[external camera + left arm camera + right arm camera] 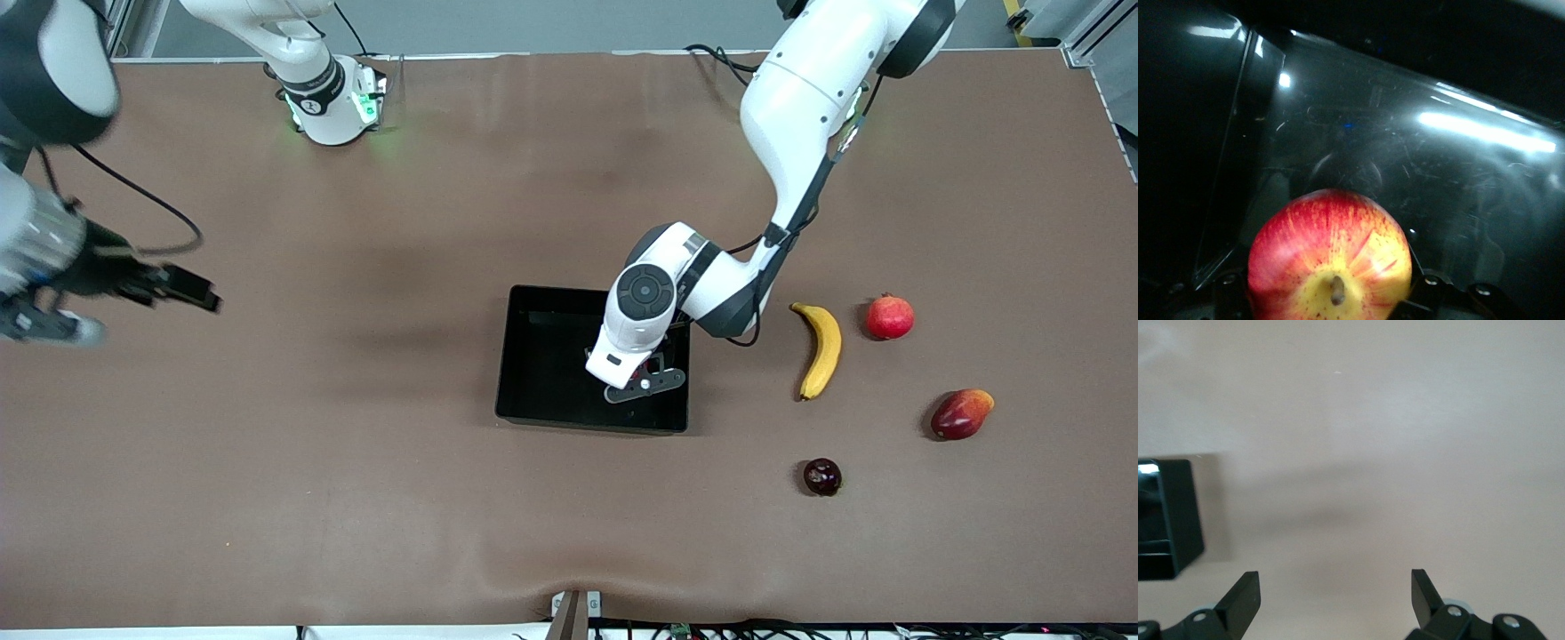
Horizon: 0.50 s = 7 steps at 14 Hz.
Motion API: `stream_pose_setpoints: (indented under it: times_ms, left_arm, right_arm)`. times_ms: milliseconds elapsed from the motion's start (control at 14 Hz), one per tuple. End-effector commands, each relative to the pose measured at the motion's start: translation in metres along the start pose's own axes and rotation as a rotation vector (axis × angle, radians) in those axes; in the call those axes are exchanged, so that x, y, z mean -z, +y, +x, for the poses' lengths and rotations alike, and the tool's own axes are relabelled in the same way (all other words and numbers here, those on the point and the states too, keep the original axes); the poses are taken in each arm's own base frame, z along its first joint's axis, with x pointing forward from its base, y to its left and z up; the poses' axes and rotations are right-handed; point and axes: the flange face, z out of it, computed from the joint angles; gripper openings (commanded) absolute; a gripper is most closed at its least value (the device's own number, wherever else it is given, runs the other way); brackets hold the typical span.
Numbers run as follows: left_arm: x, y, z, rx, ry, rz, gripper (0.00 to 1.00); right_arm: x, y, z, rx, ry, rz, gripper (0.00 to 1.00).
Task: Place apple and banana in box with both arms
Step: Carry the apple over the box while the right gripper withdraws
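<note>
Holding the apple (1330, 263) — red, yellow-streaked, stem dimple showing — the left gripper (642, 372) hangs low over the box (544, 360), a glossy black tray mid-counter, its fingers clasped on the fruit. The banana (821, 349) lies beside the box toward the left arm's end. The right gripper (1335, 595) moves, fingers spread — over bare counter (356, 462).

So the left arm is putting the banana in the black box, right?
Not the banana. The left wrist view shows the left gripper holding the apple over the box. The banana lies on the table beside the box.
</note>
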Motion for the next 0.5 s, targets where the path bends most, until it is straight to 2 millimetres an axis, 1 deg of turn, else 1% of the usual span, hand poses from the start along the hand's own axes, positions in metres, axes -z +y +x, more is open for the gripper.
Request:
stream_pose_setpoints:
  times_ms: [0,72,143,287,358,430]
  left_arm:
    - [-0.024,0.011,-0.002,-0.027,0.043,0.007,0.00]
    - [-0.028,0.012,-0.002,-0.028,0.050,-0.005,0.00]
    - [-0.032,0.012,-0.003,-0.029,0.050,-0.006,0.00]
    - [-0.033,0.014,-0.005,-0.036,0.049,-0.005,0.00]
    - [-0.034,0.014,-0.006,-0.037,0.048,-0.003,0.23]
    - [-0.034,0.015,-0.005,-0.040,0.051,-0.004,0.99]
  right_arm:
    - [0.022,0.035,-0.028,0.053,-0.014,-0.035,1.00]
    - [0.031,0.043,-0.034,0.051,-0.017,-0.035,1.00]
    - [0.036,0.044,-0.039,0.048,-0.026,-0.035,1.00]
    - [0.041,0.047,-0.045,0.043,-0.055,-0.036,1.00]
    - [0.046,0.046,-0.046,0.044,-0.057,-0.039,1.00]
    - [0.052,0.048,-0.046,0.042,-0.044,-0.040,1.00]
